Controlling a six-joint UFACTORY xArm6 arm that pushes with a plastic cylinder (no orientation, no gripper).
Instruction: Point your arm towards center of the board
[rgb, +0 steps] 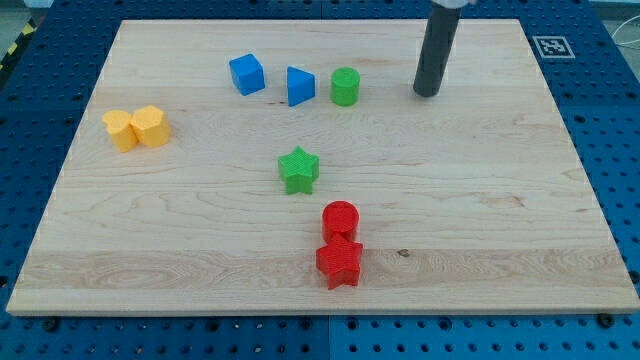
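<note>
— What sits nearest the view's bottom?

— A red star block (339, 264), and touching it just above, a red cylinder block (340, 218). Further up, alone near the middle of the wooden board (500, 230), is a green star block (299, 169).

— And on the view's left?

— Two yellow blocks pressed together: a yellow block (121, 130) whose shape I cannot make out, and a second yellow block (152, 126), roughly six-sided.

— Toward the view's top?

— A row: a blue cube block (246, 74), a blue wedge-like block (299, 85), then a green cylinder block (345, 86).

— Where is the rod?

— My tip (427, 94) rests on the board right of the green cylinder, apart from it and touching no block. It is a plain rod, holding nothing; its upper end is cut off by the frame. The board's centre lies below and left of it, by the green star.
</note>
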